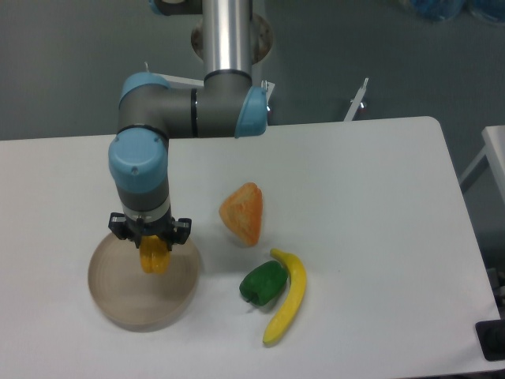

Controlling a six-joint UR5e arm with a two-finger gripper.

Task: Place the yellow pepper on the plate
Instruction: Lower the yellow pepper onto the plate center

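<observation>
On the white counter [355, 197], the jaws [153, 257] grip the pepper [154, 260], which hangs upright directly above the plate [118, 304]; the drop is straight down.

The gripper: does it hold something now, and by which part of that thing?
The gripper holds the yellow pepper by its upper part, above the plate. The fingers hide the exact contact.
</observation>
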